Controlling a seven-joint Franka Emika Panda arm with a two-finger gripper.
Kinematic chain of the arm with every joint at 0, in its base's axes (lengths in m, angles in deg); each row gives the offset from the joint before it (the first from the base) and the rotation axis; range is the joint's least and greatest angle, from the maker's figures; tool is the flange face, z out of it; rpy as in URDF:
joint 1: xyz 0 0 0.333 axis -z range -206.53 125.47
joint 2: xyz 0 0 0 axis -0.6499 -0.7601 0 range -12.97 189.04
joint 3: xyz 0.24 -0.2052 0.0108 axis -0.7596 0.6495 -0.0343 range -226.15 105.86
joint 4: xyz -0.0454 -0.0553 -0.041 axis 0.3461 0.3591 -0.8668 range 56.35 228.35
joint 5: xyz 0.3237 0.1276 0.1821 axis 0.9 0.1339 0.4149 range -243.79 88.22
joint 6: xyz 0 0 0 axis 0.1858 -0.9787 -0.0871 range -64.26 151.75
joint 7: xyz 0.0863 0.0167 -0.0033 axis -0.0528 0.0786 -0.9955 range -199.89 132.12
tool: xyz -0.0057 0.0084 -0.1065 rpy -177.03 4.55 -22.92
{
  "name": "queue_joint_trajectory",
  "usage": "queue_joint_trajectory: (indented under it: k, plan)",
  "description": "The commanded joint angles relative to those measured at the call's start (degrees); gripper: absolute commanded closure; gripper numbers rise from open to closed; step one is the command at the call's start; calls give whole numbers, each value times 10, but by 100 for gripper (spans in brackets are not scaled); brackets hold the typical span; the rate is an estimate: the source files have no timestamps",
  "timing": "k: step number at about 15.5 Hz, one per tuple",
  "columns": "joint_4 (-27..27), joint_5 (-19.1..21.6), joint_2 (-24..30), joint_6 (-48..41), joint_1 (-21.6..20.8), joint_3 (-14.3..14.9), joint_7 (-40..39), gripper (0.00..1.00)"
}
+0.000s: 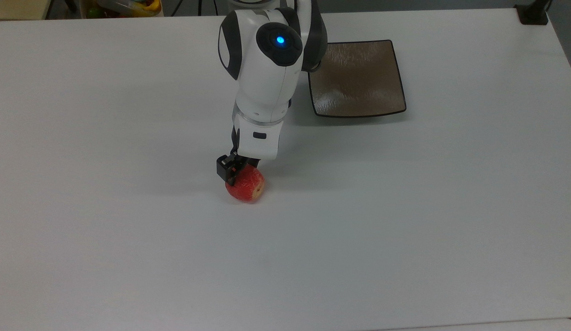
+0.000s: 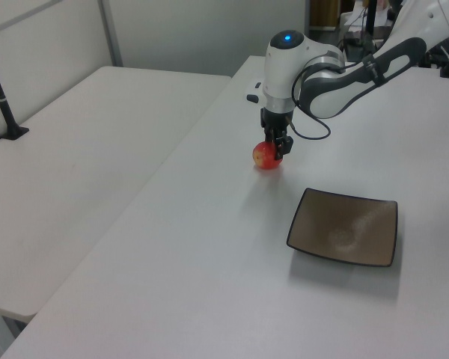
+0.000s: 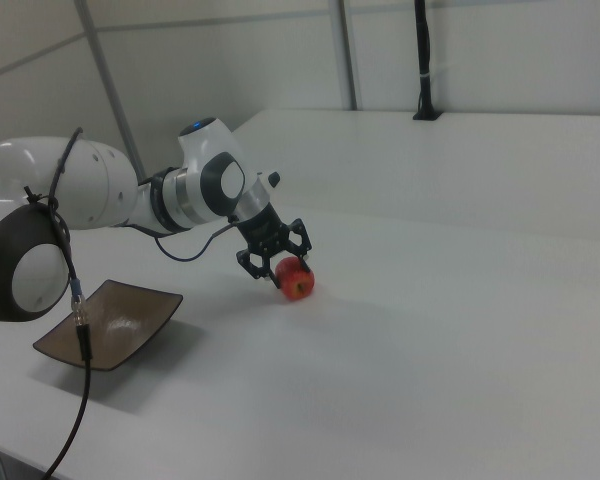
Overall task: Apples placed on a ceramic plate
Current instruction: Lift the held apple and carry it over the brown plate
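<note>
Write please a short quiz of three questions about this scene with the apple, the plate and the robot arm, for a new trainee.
1. True or false: the apple lies on the ceramic plate.
2. In the top view, where is the plate relative to the apple? A) lower left B) upper right C) directly below
3. Fill in: the pincer stands with its fingers on either side of the ____.

Key:
1. False. The apple sits on the white table, apart from the plate, which holds nothing.
2. B.
3. Apple. In the right view the fingers are spread around its top.
</note>
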Motion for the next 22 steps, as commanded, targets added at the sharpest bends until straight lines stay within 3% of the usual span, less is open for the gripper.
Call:
queue_joint_trajectory:
  k: [1, 6, 12, 19, 22]
  plan:
    - [-7, -11, -9, 10, -2, 2, 17, 61]
    - [-5, -3, 15, 9, 1, 0, 20, 61]
    - [62, 4, 96, -1, 12, -47, 61, 61]
    - [134, 93, 197, -75, -2, -89, 64, 58]
    - [182, 111, 236, -87, -33, -89, 64, 57]
